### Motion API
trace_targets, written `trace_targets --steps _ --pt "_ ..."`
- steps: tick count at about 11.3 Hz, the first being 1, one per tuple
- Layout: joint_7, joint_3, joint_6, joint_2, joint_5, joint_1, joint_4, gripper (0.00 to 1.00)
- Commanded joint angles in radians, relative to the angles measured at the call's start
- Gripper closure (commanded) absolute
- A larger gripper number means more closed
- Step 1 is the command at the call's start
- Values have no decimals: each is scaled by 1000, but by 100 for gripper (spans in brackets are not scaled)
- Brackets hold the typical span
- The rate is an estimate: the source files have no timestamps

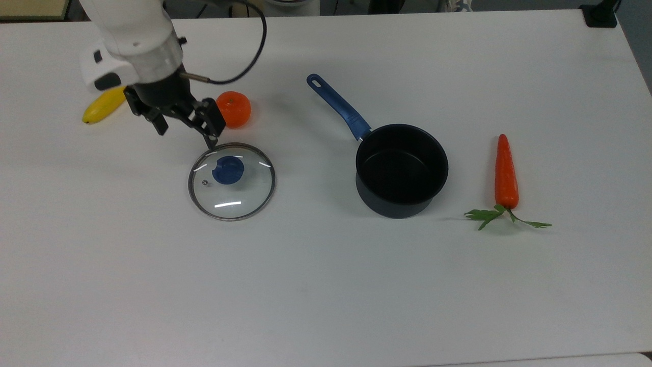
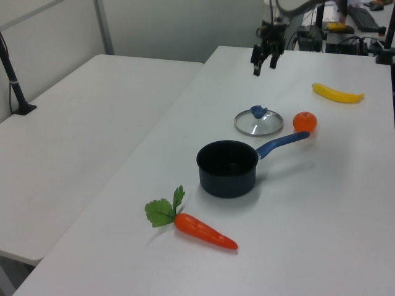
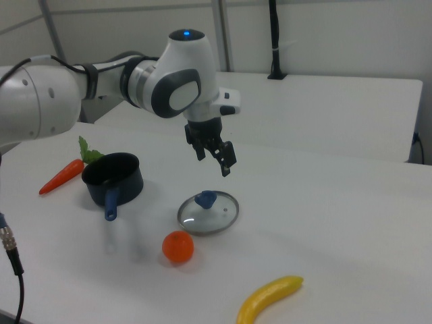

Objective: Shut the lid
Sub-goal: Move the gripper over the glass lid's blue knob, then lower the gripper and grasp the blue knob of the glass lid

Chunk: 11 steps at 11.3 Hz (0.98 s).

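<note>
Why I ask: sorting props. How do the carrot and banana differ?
The carrot is orange, straight and tapered with green leaves; the banana is yellow, curved and leafless. In the top view the carrot lies far right, the banana far left, partly behind the arm. Both lie flat on the table.

The white arm is seen bent downward, the gripper held in the air, its two black fingers spread apart and empty.
</note>
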<state>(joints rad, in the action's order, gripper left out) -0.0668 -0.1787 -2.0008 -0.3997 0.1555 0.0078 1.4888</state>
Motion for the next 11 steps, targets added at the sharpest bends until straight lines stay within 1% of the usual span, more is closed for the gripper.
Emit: trace_targets --steps 1,2,4,6,11 --pt "-7 -4 -41 -28 21 47 25 0" --pt "-8 -4 -74 -37 21 64 39 0" --pt "-45 -4 -107 -50 12 70 47 0" --pt "-45 -4 -107 -68 7 70 56 0" --pt "-30 -4 -105 -70 4 69 102 0"
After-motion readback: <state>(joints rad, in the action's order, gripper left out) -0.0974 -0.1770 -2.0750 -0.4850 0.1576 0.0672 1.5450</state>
